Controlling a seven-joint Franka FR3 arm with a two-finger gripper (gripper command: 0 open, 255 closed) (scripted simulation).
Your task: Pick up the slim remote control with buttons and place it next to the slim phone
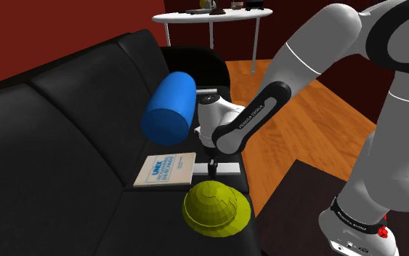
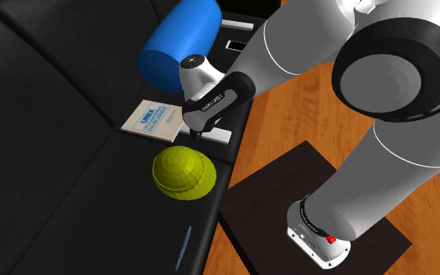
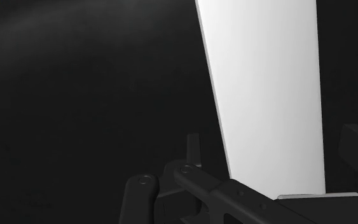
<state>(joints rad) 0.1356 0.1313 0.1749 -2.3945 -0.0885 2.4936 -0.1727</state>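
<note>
Hovering low over the black sofa (image 1: 65, 145), our tool (image 1: 211, 172) stands released, straddling the white remote (image 3: 266, 89) we see lying flat on the seat edge, just beside the book (image 1: 165, 171).

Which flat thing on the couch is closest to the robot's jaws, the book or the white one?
The plain white slab; the gripper has its jaws right over it. The blue-printed book lies beside it, farther off.
</note>
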